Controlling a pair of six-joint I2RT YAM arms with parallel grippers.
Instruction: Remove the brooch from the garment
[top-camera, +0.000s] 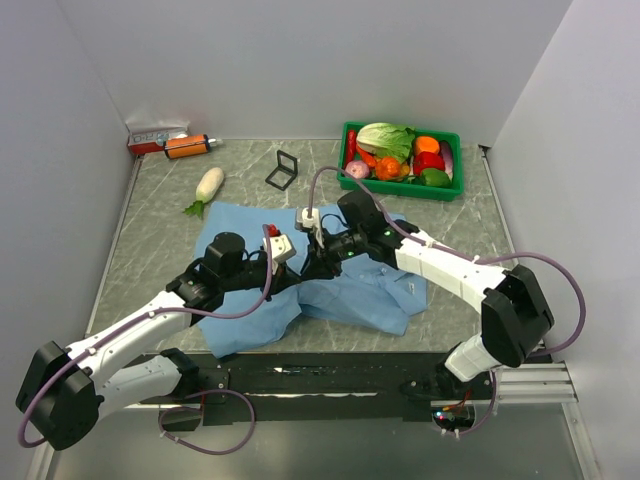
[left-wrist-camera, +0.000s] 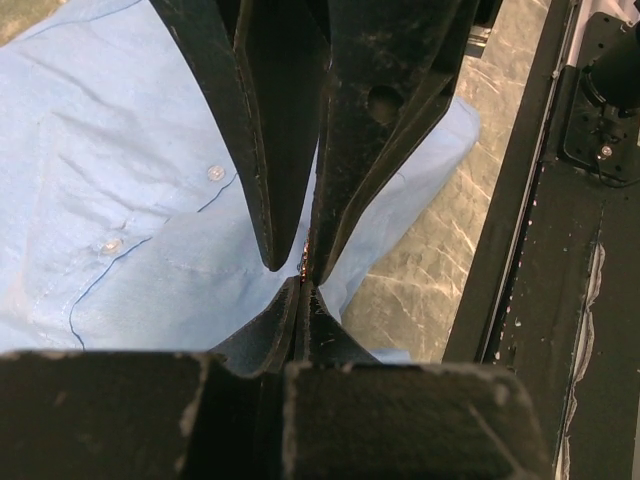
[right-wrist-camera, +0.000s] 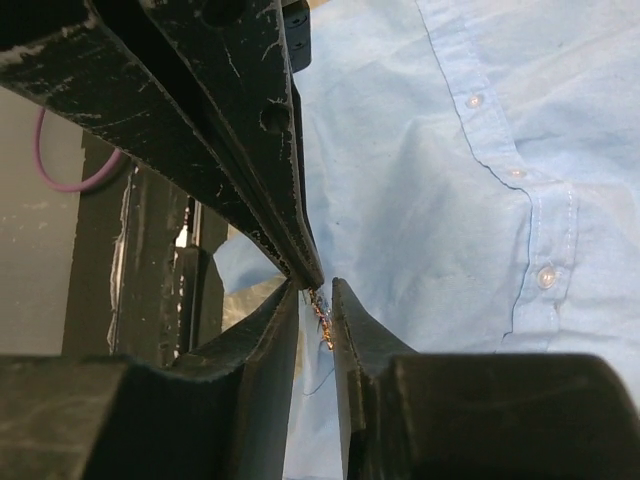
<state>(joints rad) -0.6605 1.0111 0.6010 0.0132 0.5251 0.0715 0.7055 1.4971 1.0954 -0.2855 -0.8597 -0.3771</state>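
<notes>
Closest in, the left gripper (left-wrist-camera: 300, 292) has its scuffed, matt black fingers pressed flat together with no gap showing; whether cloth is nipped at their tips is hidden. Tip to tip against it, the right gripper (right-wrist-camera: 316, 290) shows a thin slit between its wedge-shaped fingers. The brooch (right-wrist-camera: 322, 325) sits in that slit as a tiny coppery, glinting thread, too small to make out its form, and I cannot tell whether the fingers press it or merely flank it. Behind both lies the garment (right-wrist-camera: 430, 200), thin light blue cloth, creased, with a stitched placket and small white buttons (right-wrist-camera: 546, 276). From above it is a rumpled heap mid-table, its middle covered by the two arms. The table (top-camera: 150, 250) is grey and veined like marble. Farther back lie a white radish (top-camera: 208, 186) and a black angular stand (top-camera: 282, 170). At the rear are a green crate (top-camera: 440, 192) of vegetables, an orange tube (top-camera: 187, 146) and a red-and-white box (top-camera: 155, 138), its print unreadable
</notes>
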